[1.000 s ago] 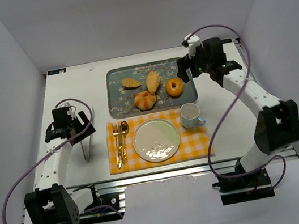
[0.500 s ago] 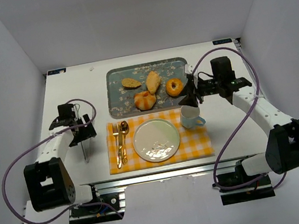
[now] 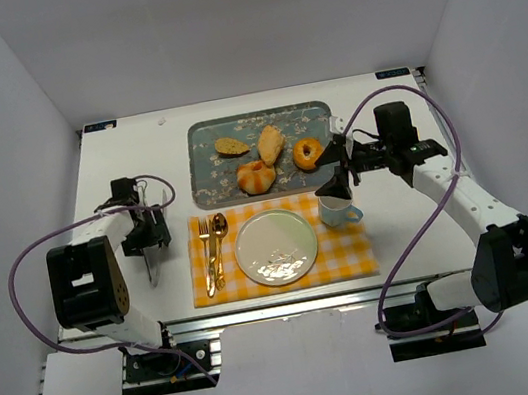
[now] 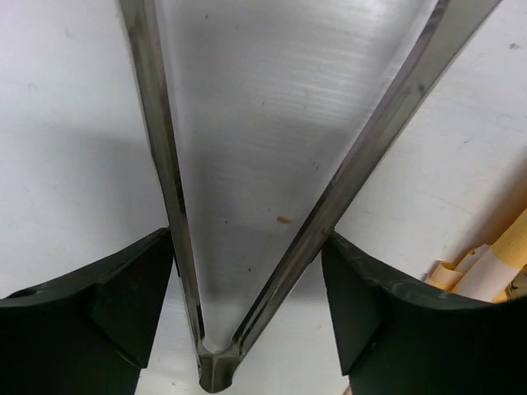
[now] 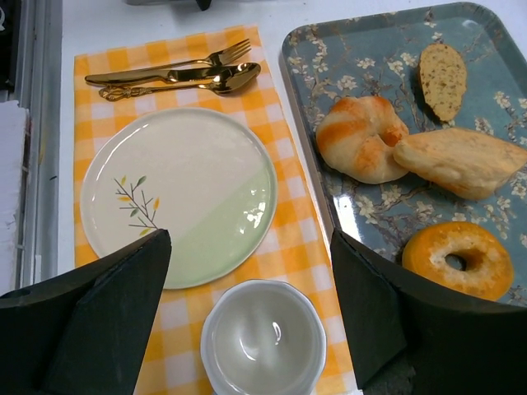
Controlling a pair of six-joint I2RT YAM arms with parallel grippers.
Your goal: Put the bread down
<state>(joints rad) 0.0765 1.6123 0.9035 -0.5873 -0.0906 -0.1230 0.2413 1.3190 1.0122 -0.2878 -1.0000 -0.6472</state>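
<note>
Several breads lie on the blue flowered tray [image 3: 206,167]: a dark slice [image 3: 231,146], a long loaf [image 3: 271,142], a round roll [image 3: 256,176] and a bagel [image 3: 308,153]. They also show in the right wrist view: roll [image 5: 360,138], bagel [image 5: 458,259]. The white-green plate [image 3: 275,246] is bare. My right gripper [image 3: 334,178] is open and empty, above the white cup [image 5: 263,339]. My left gripper [image 3: 144,230] is open and straddles the metal tongs [image 4: 362,164], which lie on the table; the fingers [image 4: 99,317] sit close beside the tongs' arms.
A yellow checked placemat [image 3: 350,254] carries the plate, the cup [image 3: 338,207] and gold cutlery [image 3: 214,251]. The tray stands just behind the mat. The tongs [image 3: 150,262] lie left of the mat. White walls enclose the table on three sides.
My right gripper swung from the tray's far right corner down toward me, to above the cup. My left arm shifted and its gripper settled lower around the tongs. The breads have not moved.
</note>
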